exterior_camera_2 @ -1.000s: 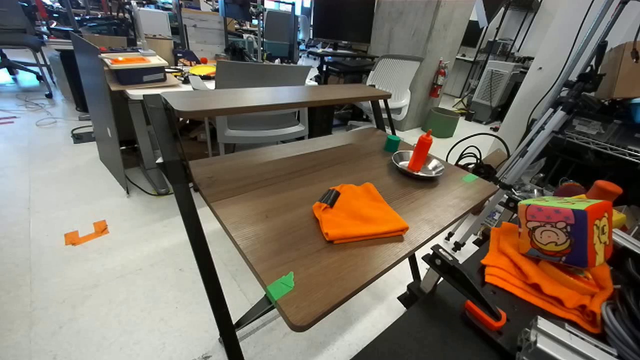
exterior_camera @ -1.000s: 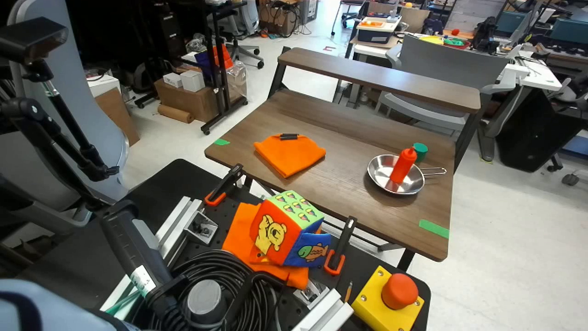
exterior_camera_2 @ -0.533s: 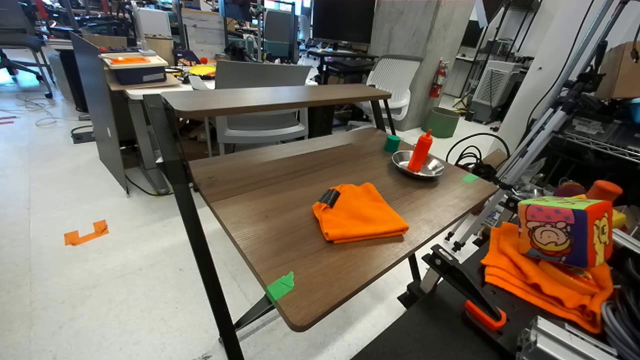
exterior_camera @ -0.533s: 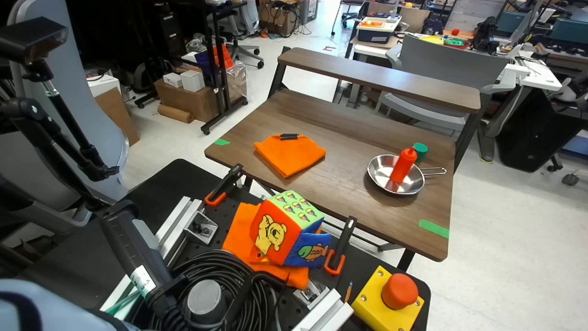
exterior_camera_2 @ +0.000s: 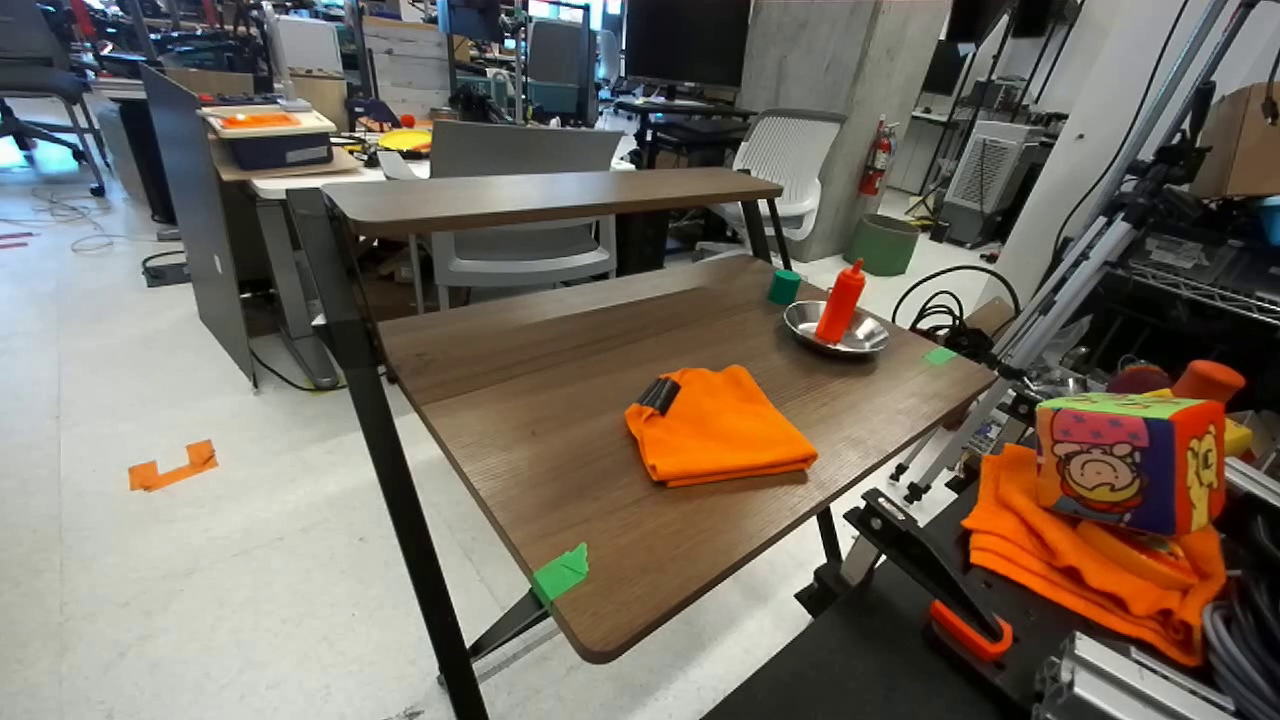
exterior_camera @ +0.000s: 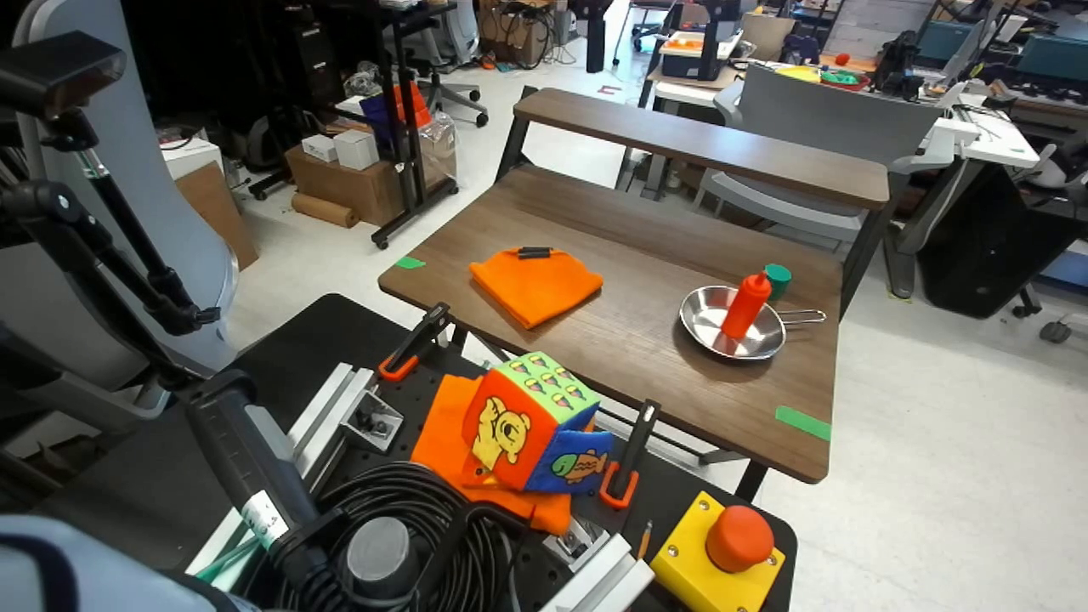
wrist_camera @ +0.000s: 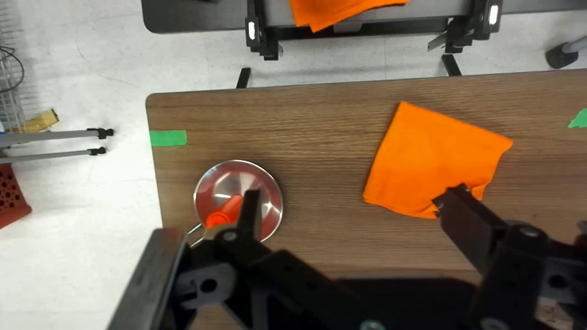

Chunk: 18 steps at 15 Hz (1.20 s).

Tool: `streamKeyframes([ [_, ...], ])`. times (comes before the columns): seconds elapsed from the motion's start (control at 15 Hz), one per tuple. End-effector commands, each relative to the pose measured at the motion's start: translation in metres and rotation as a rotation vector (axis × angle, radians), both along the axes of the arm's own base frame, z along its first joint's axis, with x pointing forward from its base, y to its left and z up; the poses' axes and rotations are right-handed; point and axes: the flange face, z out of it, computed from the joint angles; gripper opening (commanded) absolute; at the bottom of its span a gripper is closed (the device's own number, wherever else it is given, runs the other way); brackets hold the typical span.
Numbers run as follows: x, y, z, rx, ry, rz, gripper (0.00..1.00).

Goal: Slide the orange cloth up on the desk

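The orange cloth [exterior_camera: 535, 293] lies folded and flat on the brown desk [exterior_camera: 629, 246], towards its front edge, with black strips on one edge. It shows in both exterior views [exterior_camera_2: 725, 430]. In the wrist view the cloth [wrist_camera: 435, 160] lies beyond the right finger, which overlaps its lower edge and hides the strips. My gripper [wrist_camera: 351, 197] is open and empty, its two fingers wide apart. In an exterior view the gripper [exterior_camera: 652, 72] hangs at the top of the picture, high above the desk and apart from the cloth.
A metal pan [exterior_camera: 705, 321] holds a red bottle [exterior_camera: 746, 306]. A green cup [exterior_camera: 778, 279] stands behind it. A raised shelf [exterior_camera: 697, 144] runs along the desk's back. A black table with clamps, a soft cube [exterior_camera: 544, 425] and more orange fabric [exterior_camera: 442, 425] adjoins the front.
My gripper has come into view at the top of an exterior view, fingers apart. The cloth, pan and bottle have not moved.
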Motion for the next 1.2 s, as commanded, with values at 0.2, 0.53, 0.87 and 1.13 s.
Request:
streamKeyframes([
  [0.2,0.044,0.051,-0.077,0.16,-0.066,0.028,1.0],
  [0.53,0.054,0.091,-0.142,0.208,-0.036,0.083,1.0],
  [0.87,0.061,0.111,-0.21,0.244,0.12,0.07,1.0],
  [1.13,0.071,0.118,-0.258,0.264,0.18,0.034,1.0],
])
